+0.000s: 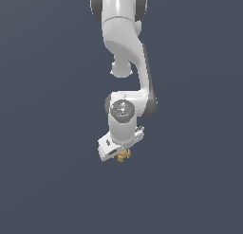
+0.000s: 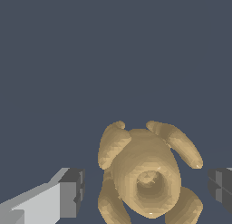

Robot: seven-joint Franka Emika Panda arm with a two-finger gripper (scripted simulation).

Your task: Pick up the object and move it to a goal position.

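Wrist view shows the object point(image 2: 145, 177), a tan-gold knobbly piece with a rounded hub and four short prongs, filling the lower middle of the frame. A shallow round dimple sits in the hub. Two prongs are seen whole; the other two are cut off by the frame edge. The object lies between the two fingers of the hand point(image 2: 145, 189). One dark finger pad point(image 2: 74, 191) stands off to one side of it with a clear strip of background between pad and object. The other pad point(image 2: 221, 187) is at the opposite frame edge, also with a gap between it and the nearest prong. The hand is spread wider than the object and neither pad touches it in this view. Only the fingertips show, partly cut off by the frame.

In the exterior view the object point(image 1: 123, 156) is a tiny gold speck directly beneath the white hand point(image 1: 121, 152), at its tips. The fingers are too small there to make out. The arm point(image 1: 128, 62) hangs down from the top of the frame, its upper part cut off. Behind everything is a flat dark blue-grey background; whether the object rests on a surface or is raised cannot be told.
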